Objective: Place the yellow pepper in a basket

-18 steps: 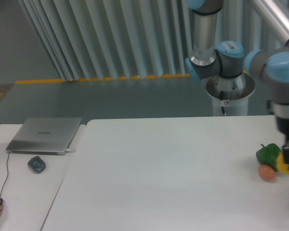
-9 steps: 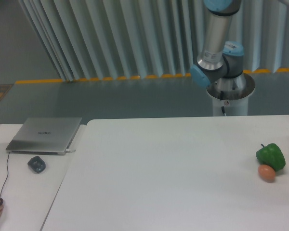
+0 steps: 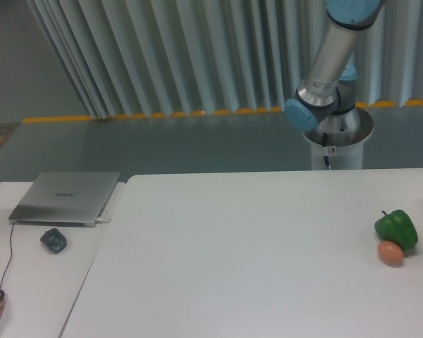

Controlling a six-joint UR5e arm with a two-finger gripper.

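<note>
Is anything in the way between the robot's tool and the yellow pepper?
That can't be told from this picture. Neither the tool nor a yellow pepper shows; only part of the arm is in view at the top right. On the table sit a green pepper and a small orange ball touching it. No basket shows either.

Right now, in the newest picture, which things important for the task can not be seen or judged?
- The gripper: out of the camera view; the arm leaves the frame at the top edge.
- The yellow pepper: not in view anywhere; only the green pepper and a small orange ball lie on the table.
- A basket: none is in frame.
</note>
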